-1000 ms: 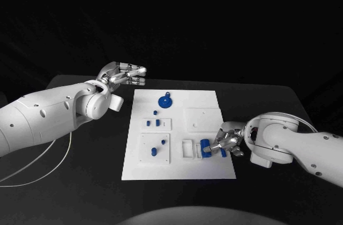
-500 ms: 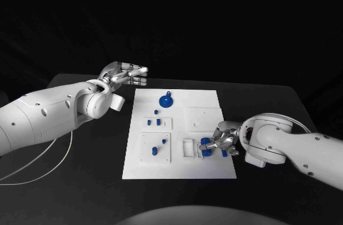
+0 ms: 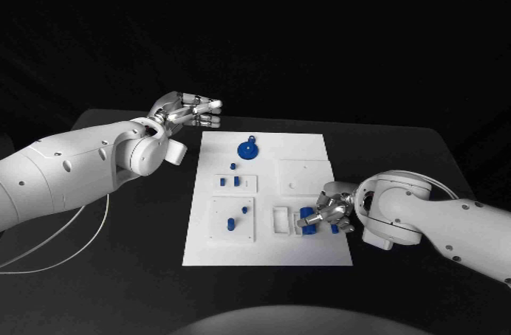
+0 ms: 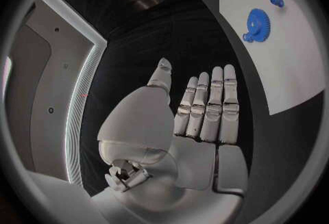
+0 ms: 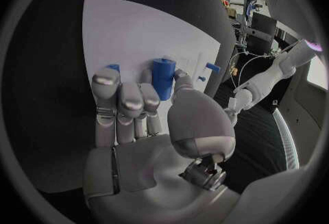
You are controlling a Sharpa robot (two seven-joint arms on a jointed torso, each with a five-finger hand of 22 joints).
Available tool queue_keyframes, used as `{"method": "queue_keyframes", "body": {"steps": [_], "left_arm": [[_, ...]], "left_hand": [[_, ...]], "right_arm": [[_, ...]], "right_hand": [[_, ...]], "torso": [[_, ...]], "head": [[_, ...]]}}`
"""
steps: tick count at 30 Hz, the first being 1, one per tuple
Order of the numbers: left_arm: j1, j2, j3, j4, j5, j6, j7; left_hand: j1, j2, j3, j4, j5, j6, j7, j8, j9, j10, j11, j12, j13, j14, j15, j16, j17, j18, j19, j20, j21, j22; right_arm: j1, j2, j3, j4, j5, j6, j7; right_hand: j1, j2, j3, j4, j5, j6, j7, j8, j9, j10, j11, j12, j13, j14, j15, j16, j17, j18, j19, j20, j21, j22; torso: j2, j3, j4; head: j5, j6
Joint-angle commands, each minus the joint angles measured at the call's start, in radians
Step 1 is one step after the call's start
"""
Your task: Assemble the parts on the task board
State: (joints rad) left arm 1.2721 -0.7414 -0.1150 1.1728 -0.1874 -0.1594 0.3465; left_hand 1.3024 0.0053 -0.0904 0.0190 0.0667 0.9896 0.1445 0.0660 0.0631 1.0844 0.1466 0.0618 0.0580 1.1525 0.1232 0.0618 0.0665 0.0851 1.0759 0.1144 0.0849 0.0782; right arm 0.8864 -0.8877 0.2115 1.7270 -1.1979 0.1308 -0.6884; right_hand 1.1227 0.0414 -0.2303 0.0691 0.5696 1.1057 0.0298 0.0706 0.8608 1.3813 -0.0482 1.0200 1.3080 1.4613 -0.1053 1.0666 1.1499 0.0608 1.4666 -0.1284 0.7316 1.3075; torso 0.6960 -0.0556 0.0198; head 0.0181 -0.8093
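The white task board (image 3: 303,173) lies in the middle of the black table. My right hand (image 3: 332,209) hovers low over the board's near right part and pinches a blue cylinder (image 3: 308,220) between thumb and fingers; the right wrist view shows that cylinder (image 5: 163,77) upright in my right hand (image 5: 147,125). A blue gear (image 3: 247,152) lies on the far part of the board. Small blue pegs (image 3: 228,181) stand in a left plate, and two more (image 3: 230,223) sit nearer. My left hand (image 3: 190,112) is held off the board's far left corner, fingers straight, holding nothing.
A white slotted block (image 3: 280,220) sits on the board just left of the held cylinder. A thin white cable (image 3: 64,240) curves over the table at the near left. In the left wrist view the gear (image 4: 257,24) lies on the board (image 4: 288,65) beyond my left hand (image 4: 199,120).
My right hand has edged slightly left over the board with the cylinder still in it. The left hand has stayed where it was.
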Motion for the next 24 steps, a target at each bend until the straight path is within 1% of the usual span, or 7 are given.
{"method": "queue_keyframes", "body": {"steps": [1, 6, 7, 8, 9, 11, 24], "left_arm": [[0.0, 0.001, 0.001, 0.003, 0.002, 0.019, 0.0], [0.0, 0.0, 0.001, 0.003, 0.001, 0.021, -0.003], [0.0, 0.0, 0.001, 0.003, 0.0, 0.021, -0.004], [0.0, 0.0, 0.001, 0.003, 0.0, 0.022, -0.005], [0.0, -0.001, 0.001, 0.003, 0.0, 0.022, -0.005], [0.0, -0.001, 0.001, 0.003, -0.001, 0.022, -0.006], [0.0, -0.001, 0.001, -0.001, -0.004, 0.03, -0.016]], "left_hand": [[-0.008, -0.002, 0.001, 0.006, -0.005, -0.005, 0.002, 0.0, 0.0, -0.008, -0.001, -0.003, 0.001, -0.004, 0.006, 0.001, 0.001, -0.005, 0.0, 0.004, 0.0, -0.001], [-0.008, -0.002, 0.003, 0.007, -0.005, -0.005, 0.002, 0.0, 0.0, -0.009, 0.0, -0.003, 0.001, -0.004, 0.007, 0.001, 0.001, -0.005, 0.0, 0.004, 0.0, -0.001], [-0.008, -0.002, 0.003, 0.007, -0.005, -0.005, 0.002, 0.0, 0.0, -0.009, 0.0, -0.003, 0.001, -0.004, 0.007, 0.001, 0.001, -0.005, 0.0, 0.004, 0.0, -0.001], [-0.008, -0.002, 0.003, 0.007, -0.005, -0.005, 0.002, 0.0, 0.0, -0.009, 0.0, -0.003, 0.001, -0.004, 0.007, 0.001, 0.001, -0.005, 0.0, 0.004, 0.0, -0.001], [-0.008, -0.002, 0.003, 0.007, -0.005, -0.005, 0.002, 0.0, 0.0, -0.009, 0.0, -0.003, 0.001, -0.004, 0.007, 0.001, 0.001, -0.005, 0.0, 0.004, 0.0, -0.001], [-0.008, -0.002, 0.003, 0.007, -0.005, -0.005, 0.002, 0.0, 0.0, -0.009, 0.0, -0.003, 0.001, -0.004, 0.007, 0.001, 0.001, -0.005, 0.0, 0.004, 0.0, -0.001], [-0.008, -0.004, 0.005, 0.009, -0.005, 0.0, 0.004, 0.0, 0.001, -0.013, 0.001, -0.003, 0.001, -0.005, 0.007, 0.001, 0.001, -0.005, -0.001, 0.005, 0.0, -0.001]], "right_arm": [[-0.01, 0.001, -0.011, -0.015, -0.007, 0.006, -0.069], [-0.01, -0.003, -0.013, -0.016, -0.002, -0.014, -0.069], [-0.01, -0.004, -0.014, -0.015, 0.002, -0.02, -0.069], [-0.01, -0.006, -0.014, -0.014, 0.008, -0.026, -0.069], [-0.01, -0.007, -0.014, -0.013, 0.017, -0.032, -0.069], [-0.01, -0.011, -0.014, -0.01, 0.052, -0.052, -0.069], [0.028, -0.043, -0.012, 0.038, 0.238, -0.102, -0.067]], "right_hand": [[0.012, 0.023, 0.007, -0.015, 0.016, -0.007, -0.004, -0.007, -0.015, -0.003, -0.002, -0.003, 0.026, 0.0, 0.0, -0.007, -0.001, 0.006, 0.055, 0.003, -0.006, 0.081], [0.051, 0.04, 0.122, -0.058, -0.047, -0.009, -0.01, -0.008, -0.035, -0.005, -0.006, -0.005, 0.026, 0.0, -0.005, -0.008, -0.001, 0.003, 0.055, -0.001, -0.005, 0.082], [0.044, 0.014, 0.214, -0.063, -0.123, -0.009, -0.011, -0.009, -0.047, -0.006, -0.008, -0.007, 0.026, 0.0, -0.008, -0.008, 0.001, 0.001, 0.055, -0.004, -0.004, 0.082], [0.008, -0.088, 0.496, -0.051, -0.263, -0.003, -0.01, -0.008, -0.071, -0.007, -0.011, -0.01, 0.026, 0.0, -0.01, -0.009, 0.002, -0.002, 0.055, -0.006, -0.003, 0.083], [-0.036, -0.151, 0.653, -0.055, -0.26, 0.005, -0.014, -0.005, -0.064, -0.003, -0.009, -0.008, 0.026, 0.001, -0.009, -0.01, 0.002, -0.002, 0.055, -0.006, -0.002, 0.083], [-0.084, -0.173, 0.747, -0.084, -0.241, 0.006, -0.015, -0.004, -0.03, -0.003, -0.01, -0.01, 0.025, 0.0, -0.005, -0.011, 0.001, -0.001, 0.055, -0.006, -0.003, 0.082], [-0.13, -0.147, 0.783, -0.163, -0.185, 0.002, -0.012, -0.006, 0.014, -0.008, -0.011, -0.025, 0.013, 0.0, -0.006, -0.013, -0.002, -0.002, 0.055, -0.004, -0.002, 0.083]], "torso": [[0.0, 0.0007, 0.0], [0.0, 0.0009, -0.0002], [0.0, 0.001, -0.0002], [0.001, 0.001, -0.0002], [0.001, 0.0011, -0.0003], [0.0, 0.0008, -0.0005], [0.0, -0.0013, -0.0001]], "head": [[0.001, 0.0], [0.003, -0.001], [0.003, -0.001], [0.003, -0.001], [0.004, -0.001], [0.005, -0.001], [0.004, 0.0]]}}
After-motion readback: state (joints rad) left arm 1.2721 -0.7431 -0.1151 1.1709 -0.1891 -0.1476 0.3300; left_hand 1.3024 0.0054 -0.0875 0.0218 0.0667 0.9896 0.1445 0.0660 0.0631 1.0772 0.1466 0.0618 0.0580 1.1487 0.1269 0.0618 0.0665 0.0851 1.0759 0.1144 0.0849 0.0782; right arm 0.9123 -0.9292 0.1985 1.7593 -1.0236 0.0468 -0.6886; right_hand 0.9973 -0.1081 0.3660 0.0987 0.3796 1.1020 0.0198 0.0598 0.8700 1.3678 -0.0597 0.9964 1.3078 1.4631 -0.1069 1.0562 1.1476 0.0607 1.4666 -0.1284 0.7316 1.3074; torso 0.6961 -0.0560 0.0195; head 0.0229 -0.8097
